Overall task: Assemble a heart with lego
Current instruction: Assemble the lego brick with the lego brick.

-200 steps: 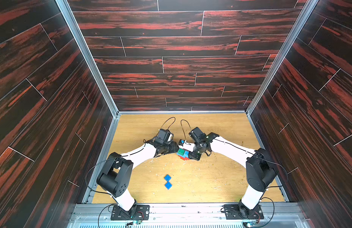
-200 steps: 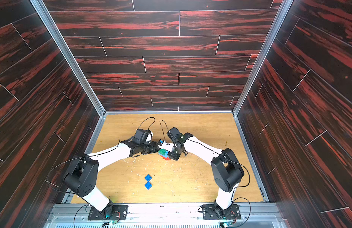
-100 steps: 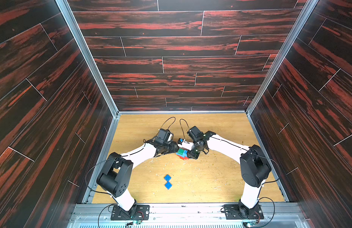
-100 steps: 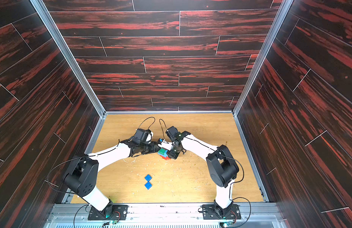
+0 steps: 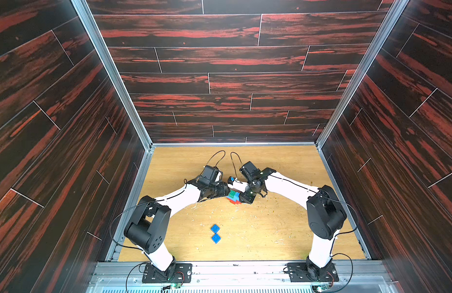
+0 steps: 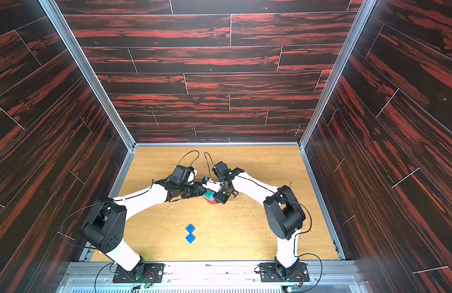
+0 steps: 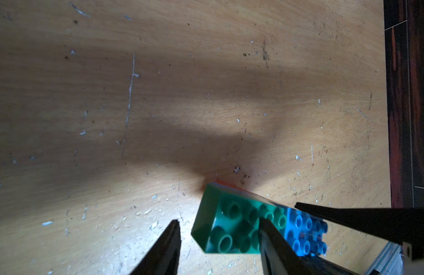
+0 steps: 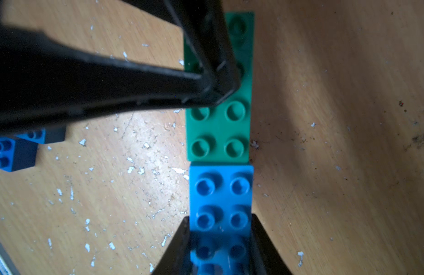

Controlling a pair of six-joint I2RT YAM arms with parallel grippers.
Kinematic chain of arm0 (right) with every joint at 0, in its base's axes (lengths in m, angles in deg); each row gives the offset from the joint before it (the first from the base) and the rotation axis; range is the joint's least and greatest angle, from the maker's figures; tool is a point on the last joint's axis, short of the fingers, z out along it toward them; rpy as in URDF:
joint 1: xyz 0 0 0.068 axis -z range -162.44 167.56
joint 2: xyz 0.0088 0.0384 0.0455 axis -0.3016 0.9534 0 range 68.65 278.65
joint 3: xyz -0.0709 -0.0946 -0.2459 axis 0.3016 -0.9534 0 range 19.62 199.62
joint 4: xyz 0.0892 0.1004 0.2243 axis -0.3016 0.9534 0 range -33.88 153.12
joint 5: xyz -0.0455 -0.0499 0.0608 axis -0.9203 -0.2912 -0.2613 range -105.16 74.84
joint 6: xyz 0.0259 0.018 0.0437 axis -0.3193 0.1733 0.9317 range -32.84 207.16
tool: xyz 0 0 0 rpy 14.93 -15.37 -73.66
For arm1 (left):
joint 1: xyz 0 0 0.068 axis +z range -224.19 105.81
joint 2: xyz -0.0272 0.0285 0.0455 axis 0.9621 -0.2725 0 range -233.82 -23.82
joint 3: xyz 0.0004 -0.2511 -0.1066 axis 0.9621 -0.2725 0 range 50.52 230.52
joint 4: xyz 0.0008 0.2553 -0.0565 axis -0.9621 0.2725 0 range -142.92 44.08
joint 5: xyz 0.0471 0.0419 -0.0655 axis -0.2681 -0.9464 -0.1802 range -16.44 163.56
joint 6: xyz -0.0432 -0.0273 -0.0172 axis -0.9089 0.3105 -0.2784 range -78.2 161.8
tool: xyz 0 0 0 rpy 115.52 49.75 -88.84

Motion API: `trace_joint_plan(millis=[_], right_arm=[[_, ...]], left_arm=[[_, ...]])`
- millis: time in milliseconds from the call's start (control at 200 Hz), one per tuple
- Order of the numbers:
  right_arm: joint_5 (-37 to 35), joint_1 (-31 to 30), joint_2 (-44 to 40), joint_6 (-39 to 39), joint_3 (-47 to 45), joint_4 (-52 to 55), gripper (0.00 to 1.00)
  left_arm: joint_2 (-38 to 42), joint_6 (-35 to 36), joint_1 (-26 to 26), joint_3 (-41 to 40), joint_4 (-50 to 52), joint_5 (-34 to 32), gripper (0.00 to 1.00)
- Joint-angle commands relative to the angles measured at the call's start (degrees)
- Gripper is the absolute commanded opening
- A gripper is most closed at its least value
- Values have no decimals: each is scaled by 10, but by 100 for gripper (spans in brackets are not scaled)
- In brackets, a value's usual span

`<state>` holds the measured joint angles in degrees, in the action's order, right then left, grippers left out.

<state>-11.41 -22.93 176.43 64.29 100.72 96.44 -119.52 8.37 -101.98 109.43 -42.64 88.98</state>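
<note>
Two dark blue square studded bricks (image 5: 216,238) lie loose near the wooden bench's (image 5: 270,228) front edge, yet to join the red-orange, green and light blue brick heart (image 5: 233,196) mid-bench, whose blue end the right gripper (image 8: 220,221) clamps while the left gripper (image 7: 219,222), unclenched, touches its green end.

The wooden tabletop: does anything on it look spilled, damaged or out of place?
Yes, mildly. White flecks and dark specks litter the tabletop, many near the brick cluster, plus a pale scratch, so it looks worn. Two dark blue bricks lie apart from the cluster, unjoined.
</note>
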Motion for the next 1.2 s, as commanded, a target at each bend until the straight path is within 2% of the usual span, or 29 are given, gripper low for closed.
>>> trace_joint_plan(millis=[0,351,541,676,857,997,1192], right_arm=[[13,0,5,9,11,7,21],[7,0,-17,8,1,-6,47],[10,0,-22,9,2,-10,68],[21,0,-47,11,3,-23,79],[-20,23,-107,73,-23,-87,98],[-84,31,-81,106,-24,-76,98],[-72,30,-41,126,-3,-65,98]], left_arm=[[-7,5,3,-5,11,-9,57],[-12,7,2,0,17,-16,57],[-10,6,3,1,17,-15,57],[-8,6,3,0,18,-17,57],[-9,5,3,0,16,-15,56],[-10,6,3,0,15,-13,56],[-16,6,3,4,16,-10,56]])
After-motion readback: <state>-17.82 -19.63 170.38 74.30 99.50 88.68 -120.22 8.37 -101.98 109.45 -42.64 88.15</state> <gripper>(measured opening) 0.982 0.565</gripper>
